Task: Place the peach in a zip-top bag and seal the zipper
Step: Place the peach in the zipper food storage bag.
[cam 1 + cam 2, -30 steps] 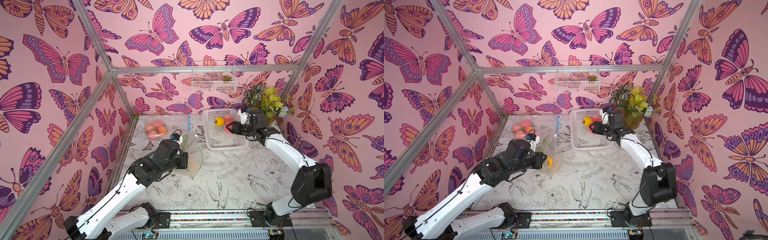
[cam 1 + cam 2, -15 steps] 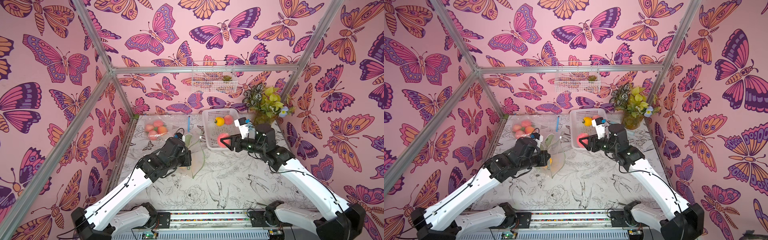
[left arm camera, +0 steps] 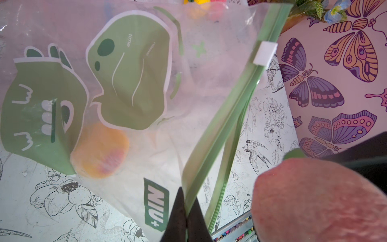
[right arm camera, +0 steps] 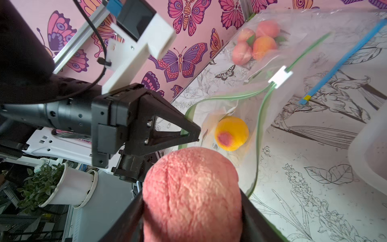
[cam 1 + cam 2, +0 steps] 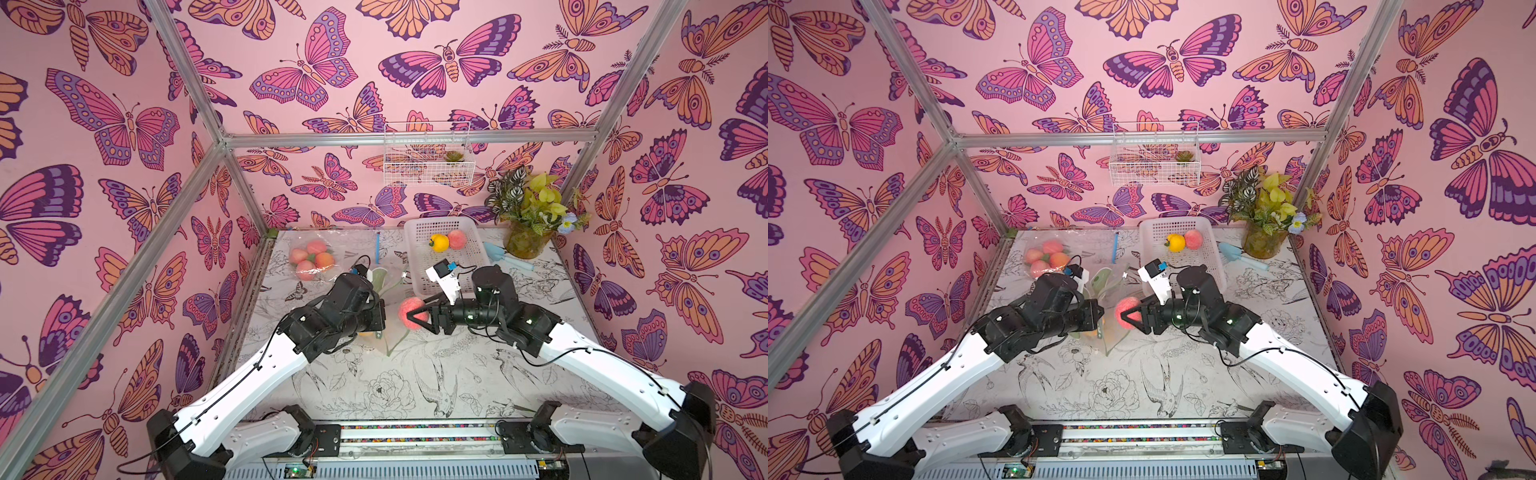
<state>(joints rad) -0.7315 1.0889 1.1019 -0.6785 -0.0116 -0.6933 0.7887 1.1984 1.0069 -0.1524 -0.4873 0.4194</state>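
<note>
Floral tabletop [image 5: 374, 386]; peach [image 5: 406, 307] moved from basket [image 5: 428, 259], now beside bag [image 3: 188, 83]

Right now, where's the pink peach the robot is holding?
In both top views the peach is mid-table, gripped by the right end effector, just outside the open zip-top bag.

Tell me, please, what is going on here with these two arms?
The left gripper is shut on the green zip rim of the clear plastic zip-top bag, holding its mouth open; a yellow-orange peach lies inside. The right gripper holds a fuzzy pink peach beside that mouth, not yet in. Nothing is sealed yet.
</note>
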